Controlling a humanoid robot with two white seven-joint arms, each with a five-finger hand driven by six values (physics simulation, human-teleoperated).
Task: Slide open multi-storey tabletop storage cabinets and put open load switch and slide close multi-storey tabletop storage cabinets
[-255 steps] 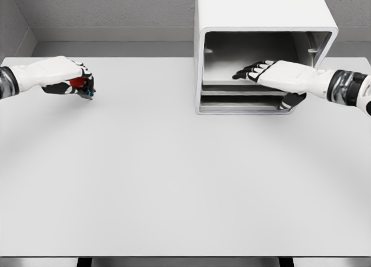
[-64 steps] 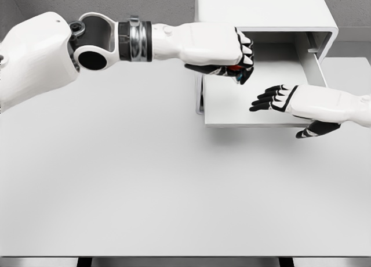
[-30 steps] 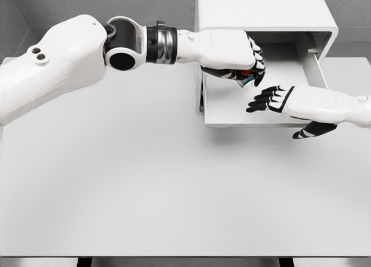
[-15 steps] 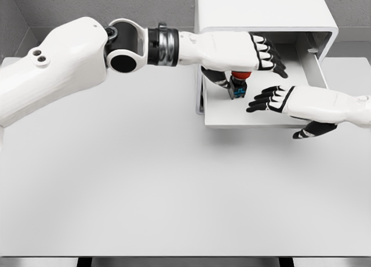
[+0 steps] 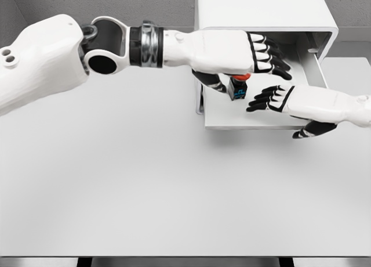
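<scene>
Now released, the load switch (image 5: 237, 87) stands on the pulled-out drawer (image 5: 232, 113) of the storage cabinet (image 5: 261, 11), where half a second ago it was only just leaving the left hand (image 5: 232, 52). That hand hovers just above the switch, fingers spread and empty. The right hand (image 5: 301, 101), open too, rests beside it on the drawer. Judging by this, only sliding the drawer shut remains.
</scene>
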